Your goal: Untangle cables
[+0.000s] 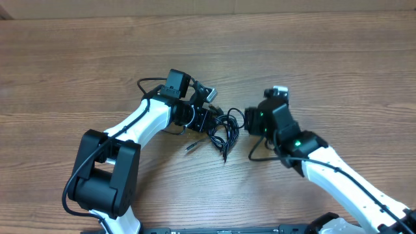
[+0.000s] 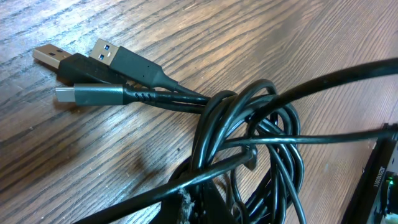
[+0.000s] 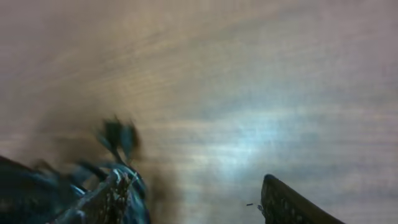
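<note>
The knot is not yet undone. The cables (image 1: 226, 128) lie bunched in tight loops on the table (image 1: 325, 52) between the two arms, with three plugs (image 2: 93, 68) poking free on one side. The left gripper (image 1: 209, 121) is closed right at the bundle's edge; whether it pinches a strand I cannot tell. The right gripper (image 1: 247, 121) stands wide apart just beside the loops, holding nothing. Next, I judge, it needs to close on one outer loop and draw it away from the other arm.
</note>
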`<state>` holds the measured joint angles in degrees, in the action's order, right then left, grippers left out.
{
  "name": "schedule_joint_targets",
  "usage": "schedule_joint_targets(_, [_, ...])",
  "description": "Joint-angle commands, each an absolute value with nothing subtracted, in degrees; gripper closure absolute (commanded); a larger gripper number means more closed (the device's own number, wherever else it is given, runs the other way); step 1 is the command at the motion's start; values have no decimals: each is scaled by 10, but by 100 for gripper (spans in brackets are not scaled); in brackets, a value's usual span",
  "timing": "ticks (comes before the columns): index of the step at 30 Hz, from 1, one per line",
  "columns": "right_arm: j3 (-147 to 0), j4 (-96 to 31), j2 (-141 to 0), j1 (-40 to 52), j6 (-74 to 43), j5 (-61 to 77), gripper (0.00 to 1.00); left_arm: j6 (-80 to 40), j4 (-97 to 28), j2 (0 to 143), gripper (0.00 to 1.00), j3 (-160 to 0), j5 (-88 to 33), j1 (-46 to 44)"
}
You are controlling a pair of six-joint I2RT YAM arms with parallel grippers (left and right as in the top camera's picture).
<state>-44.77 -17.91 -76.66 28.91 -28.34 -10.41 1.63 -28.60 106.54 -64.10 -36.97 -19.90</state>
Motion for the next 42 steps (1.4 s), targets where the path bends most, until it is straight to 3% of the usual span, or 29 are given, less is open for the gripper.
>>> schedule_joint_targets(1, [-496,-172,-766,285,-263,-17,30,32,-282,1068,96,-643,-369,-204])
schedule_joint_targets(5, [-498,-182,-766,285,-263,62,32,39,-282,1068,96,-643,-371,-205])
schedule_joint_targets(9, [-495,-233,-767,285,-234,56,42,39,-280,1068,96,-643,-371,-211])
schedule_joint_targets(15, [-460,-219,-779,285,-224,32,44,39,-271,1068,96,-643,-375,-225])
schedule_joint_targets(19, [-459,-206,-809,285,-224,29,52,39,-269,1068,96,-643,-375,-231])
schedule_joint_targets(22, [-459,-191,-839,285,-224,20,63,43,-271,1068,96,-643,-375,-234])
schedule_joint_targets(24, [-459,-178,-851,285,-224,20,84,43,-272,1068,96,-643,-375,-234])
schedule_joint_targets(26, [-462,-174,-846,285,-224,20,96,43,-272,1068,96,-643,-370,-234])
schedule_joint_targets(34, [-505,-176,-738,284,-224,15,96,41,-273,1068,96,-643,-355,-233])
schedule_joint_targets(42, [-506,-237,-672,284,-226,-74,96,31,-271,1068,96,-643,-355,-233])
